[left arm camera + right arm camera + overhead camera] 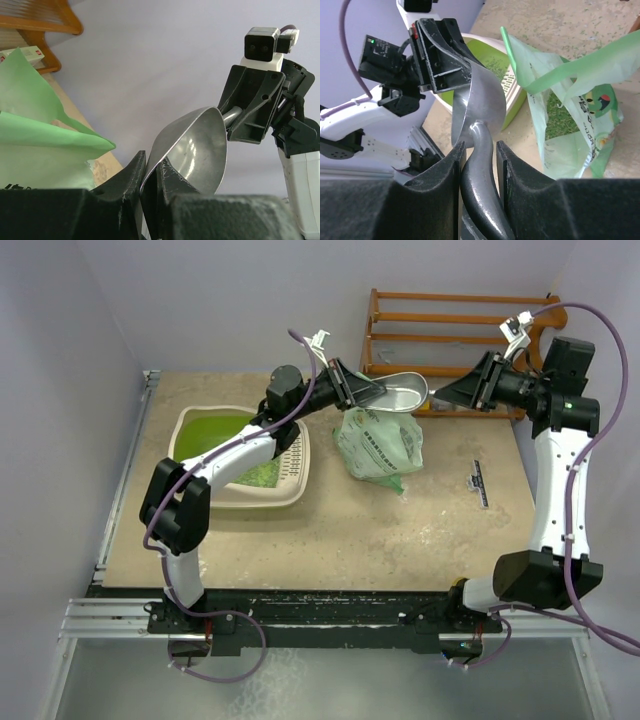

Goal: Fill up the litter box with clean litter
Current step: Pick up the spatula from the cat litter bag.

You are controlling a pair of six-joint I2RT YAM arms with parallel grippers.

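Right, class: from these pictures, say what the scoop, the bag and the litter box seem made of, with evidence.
The scoop: likely metal; grey sheen with reflections. The bag: thin plastic film; translucent green, creased. The litter box: probably moulded plastic; smooth matte cream rim, rounded corners.

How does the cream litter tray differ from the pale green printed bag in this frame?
The rounded cream plastic litter box with a lime-green inside is rigid and lies flat; the pale green printed plastic bag is soft and crumpled. The litter box sits at the table's left; the bag sits mid-table under the shiny metal scoop. Both are open-topped and hold tiny green pellets.
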